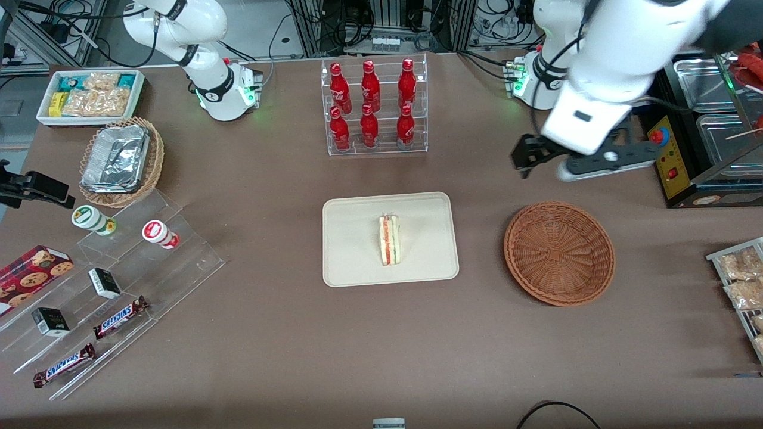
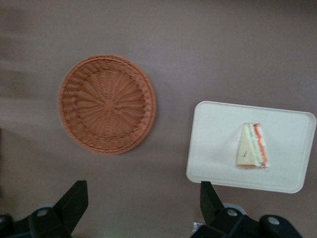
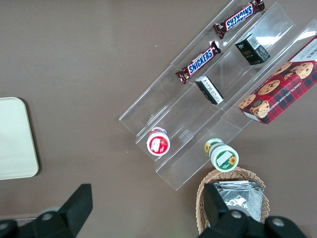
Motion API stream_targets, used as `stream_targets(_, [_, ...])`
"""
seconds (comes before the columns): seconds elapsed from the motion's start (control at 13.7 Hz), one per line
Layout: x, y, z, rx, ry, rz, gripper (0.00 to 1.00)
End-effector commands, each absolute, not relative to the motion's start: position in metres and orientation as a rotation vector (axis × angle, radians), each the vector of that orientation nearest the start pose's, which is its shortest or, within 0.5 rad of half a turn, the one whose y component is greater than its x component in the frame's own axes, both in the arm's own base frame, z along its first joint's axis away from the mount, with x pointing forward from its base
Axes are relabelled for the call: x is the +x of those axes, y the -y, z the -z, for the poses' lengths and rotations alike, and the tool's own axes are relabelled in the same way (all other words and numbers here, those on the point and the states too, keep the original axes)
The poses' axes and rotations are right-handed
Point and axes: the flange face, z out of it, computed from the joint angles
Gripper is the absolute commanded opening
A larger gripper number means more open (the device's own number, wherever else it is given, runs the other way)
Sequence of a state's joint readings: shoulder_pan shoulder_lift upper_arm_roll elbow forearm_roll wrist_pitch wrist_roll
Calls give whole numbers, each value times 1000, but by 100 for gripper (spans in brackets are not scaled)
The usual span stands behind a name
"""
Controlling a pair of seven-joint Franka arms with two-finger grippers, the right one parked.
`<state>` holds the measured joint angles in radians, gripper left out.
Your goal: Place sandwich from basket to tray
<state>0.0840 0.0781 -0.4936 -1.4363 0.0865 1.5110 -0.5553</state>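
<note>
Resting mid-tray (image 1: pixel 351 262), the sandwich (image 1: pixel 390 240) is delivered; the wide-open, empty gripper (image 1: pixel 527 156) just beyond the basket (image 1: pixel 559 253) should simply stay clear.

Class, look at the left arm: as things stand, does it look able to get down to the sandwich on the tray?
Probably yes. The sandwich lies alone on the tray, nothing over or against it. The gripper, open and empty, hangs above the table just farther from the camera than the basket, with bare table between.

the gripper (image 1: pixel 539 158) hangs wide open at upper right, above open table (image 1: pixel 477 333); the bottle rack (image 1: pixel 374 107) stands above the tray (image 1: pixel 357 262).
</note>
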Motion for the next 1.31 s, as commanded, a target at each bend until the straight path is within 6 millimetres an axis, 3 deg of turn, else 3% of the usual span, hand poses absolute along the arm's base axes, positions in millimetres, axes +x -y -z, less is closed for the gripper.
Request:
stream_targets(0.0, [528,172,-644,-3085,176,-10,100])
stream_targets(0.22, [536,90,-653,-3119,53,-57,100])
stream_targets(0.58, [543,9,-643,-3121,-19,-83,100])
stream_targets(0.73, [551,-9,-637,-3127,2,-77,100])
stream_targets(0.88, [558,-13,-636,-3118,-2,-75,100])
stream_targets(1.24, [560,-4,-648,-3117,-3,40,100])
